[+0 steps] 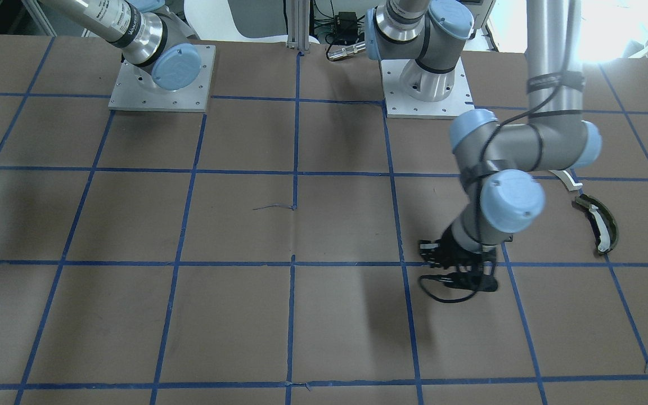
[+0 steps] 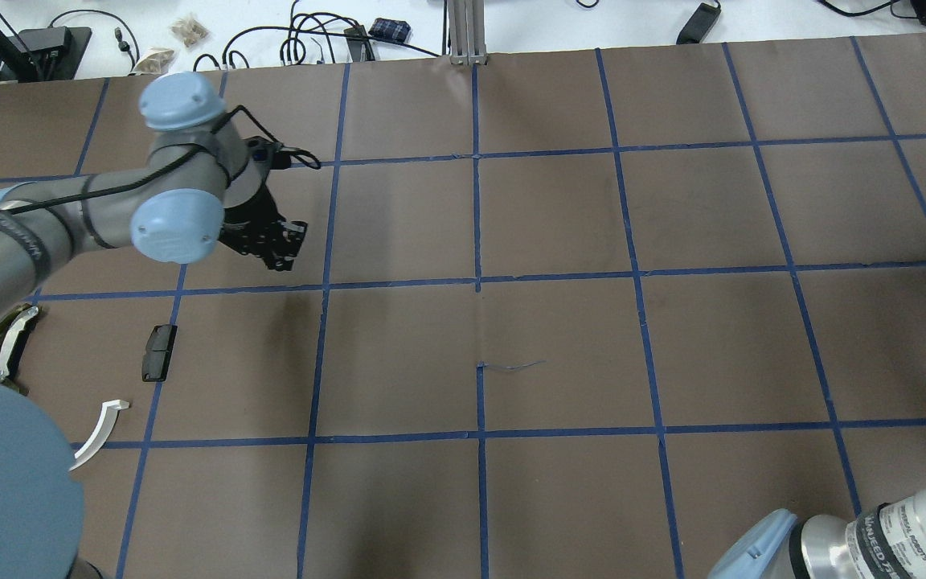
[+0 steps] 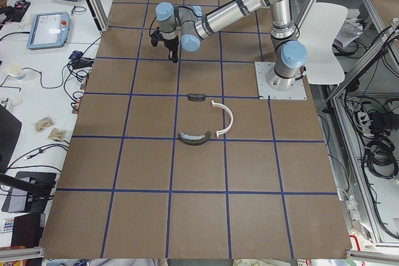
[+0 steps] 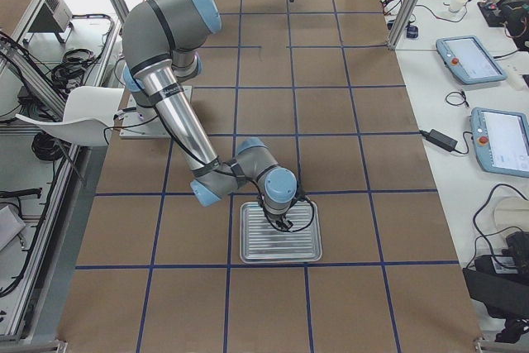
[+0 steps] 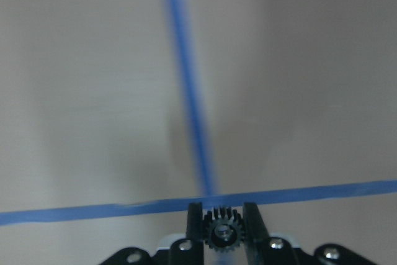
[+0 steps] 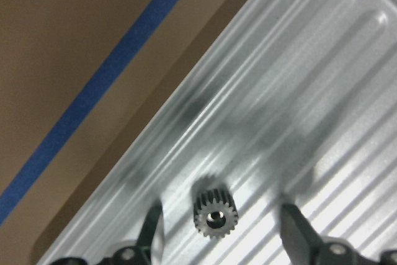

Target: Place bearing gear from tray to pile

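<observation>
Now the left gripper is closed tight on a small black metal gear with teeth. The gear is pinched between the two fingers, with its round hole facing the wrist camera. It is held above the brown table with blue tape lines, close to a spot where two blue lines cross.

From overhead, the left gripper hangs a little way from the pile, on the side away from the robot. The pile is three loose parts lying apart from each other on the table. One is a small black rectangular pad. One is a white half-ring arc. One is a dark olive curved shoe with a white strip. The pad is the part nearest to the left gripper.

Far off at the other end of the table is a silver ribbed metal tray. The right gripper hangs low over it with its fingers spread wide. A second small black gear lies flat on the tray between those fingers. Neither finger touches it.
</observation>
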Tool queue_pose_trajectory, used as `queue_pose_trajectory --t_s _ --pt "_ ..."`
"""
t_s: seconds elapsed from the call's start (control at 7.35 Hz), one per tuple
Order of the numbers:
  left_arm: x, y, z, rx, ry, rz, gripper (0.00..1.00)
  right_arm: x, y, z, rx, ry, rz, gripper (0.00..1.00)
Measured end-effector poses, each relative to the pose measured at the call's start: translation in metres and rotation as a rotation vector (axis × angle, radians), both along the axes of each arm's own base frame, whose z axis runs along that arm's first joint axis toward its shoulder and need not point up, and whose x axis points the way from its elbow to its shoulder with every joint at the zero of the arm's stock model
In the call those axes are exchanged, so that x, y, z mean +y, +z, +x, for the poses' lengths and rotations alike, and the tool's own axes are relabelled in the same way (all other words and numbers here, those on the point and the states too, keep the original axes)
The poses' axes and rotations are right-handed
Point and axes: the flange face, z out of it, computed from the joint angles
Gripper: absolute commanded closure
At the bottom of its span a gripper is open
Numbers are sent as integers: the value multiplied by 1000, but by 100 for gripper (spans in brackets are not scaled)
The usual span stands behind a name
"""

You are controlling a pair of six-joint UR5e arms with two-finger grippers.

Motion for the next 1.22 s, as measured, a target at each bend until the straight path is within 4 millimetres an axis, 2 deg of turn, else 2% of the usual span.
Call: queue_pose_trajectory --t_s 0.14,0.27,0.41,0.54,0.68,0.82,0.95,1.09,1.22 --pt "1 5 81 8 -52 -9 99 0 0 0 1 -3 0 98" --pt "9 9 149 6 -95 -20 99 0 1 0 2 -4 1 100" --pt "22 10 202 0 -123 -27 99 0 2 -1 3 -5 0 100" --pt "39 6 243 4 -135 -23 99 -2 10 0 13 -4 -5 100" --pt "61 -1 275 21 -130 -8 97 -6 32 5 36 2 -21 100" --pt "77 -8 291 37 -122 5 97 -14 67 23 58 5 -44 100" --pt "86 -18 295 55 -115 22 97 -31 110 61 77 7 -63 100" --pt "92 -28 290 73 -106 41 96 -50 151 116 101 22 -83 100" --pt "96 -33 278 83 -108 55 61 -66 186 181 111 21 -89 100"
